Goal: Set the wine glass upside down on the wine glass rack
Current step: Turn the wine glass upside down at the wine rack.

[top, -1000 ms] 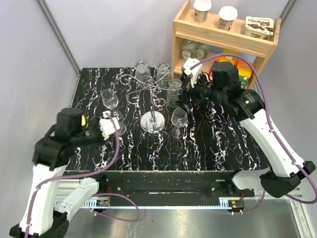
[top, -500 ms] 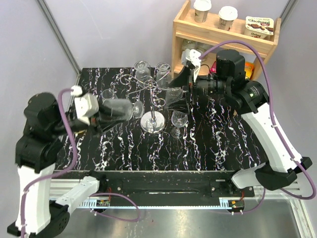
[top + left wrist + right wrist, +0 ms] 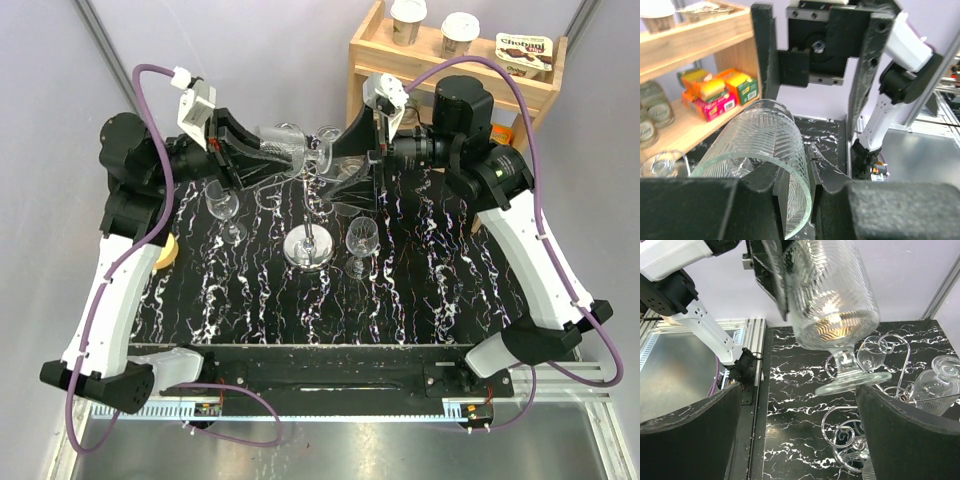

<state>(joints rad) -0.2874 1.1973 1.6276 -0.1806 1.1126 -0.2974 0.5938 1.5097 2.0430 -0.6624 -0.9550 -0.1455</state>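
Note:
My left gripper [image 3: 256,150] is shut on the wine glass [image 3: 283,150], a ribbed clear glass lying on its side in the air above the wine glass rack [image 3: 308,212]. In the left wrist view one finger sits inside the bowl and one outside, pinching the wall of the wine glass [image 3: 765,142] at its rim; the left gripper [image 3: 799,167] fills the bottom. My right gripper [image 3: 342,160] stands open, facing the glass's foot. In the right wrist view the wine glass [image 3: 832,295] hangs just ahead of the right gripper [image 3: 800,440], its foot above the rack [image 3: 855,437], untouched by these fingers.
Two glasses stand on the black marbled table [image 3: 420,290]: one at the left [image 3: 222,204], one right of the rack's base [image 3: 362,238]. More glasses [image 3: 352,185] hang round the rack's back. A wooden shelf [image 3: 450,75] with cups and boxes stands behind my right arm.
My left arm has risen from the table's near left to the back, carrying the glass up over the rack and turning it sideways. The right gripper has shifted left toward the rack, still open.

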